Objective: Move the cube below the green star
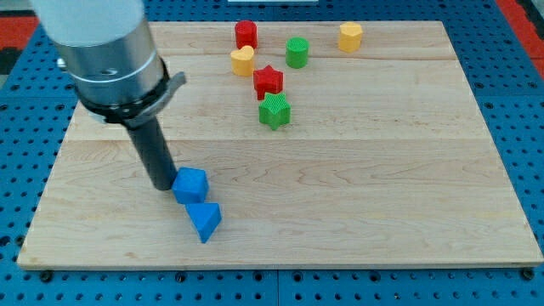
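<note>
Currently my tip is touching the blue cube on its view-left side; no gripper, just the rod. Blue triangular block is sitting just below-right of the tip. Green star is lying well up-right, so most of the push is remaining.

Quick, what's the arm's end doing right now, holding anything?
My tip: no gripper, holding nothing; it sits against the blue cube on the cube's view-left side, far from the green star.
</note>
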You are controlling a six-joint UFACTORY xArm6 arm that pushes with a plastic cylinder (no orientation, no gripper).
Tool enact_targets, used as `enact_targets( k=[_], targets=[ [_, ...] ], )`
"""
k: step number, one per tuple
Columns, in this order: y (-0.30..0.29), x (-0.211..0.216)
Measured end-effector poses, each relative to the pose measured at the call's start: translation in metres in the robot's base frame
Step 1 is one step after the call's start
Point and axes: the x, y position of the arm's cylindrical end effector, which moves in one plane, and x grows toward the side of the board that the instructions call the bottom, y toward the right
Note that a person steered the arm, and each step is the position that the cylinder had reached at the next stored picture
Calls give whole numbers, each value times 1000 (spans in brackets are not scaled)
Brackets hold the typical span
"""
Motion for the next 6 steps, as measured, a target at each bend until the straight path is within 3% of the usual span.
enact_targets(
  k=[1,2,6],
  targets=[
    [-33,3],
    [-67,41],
    [55,25]
  ],
)
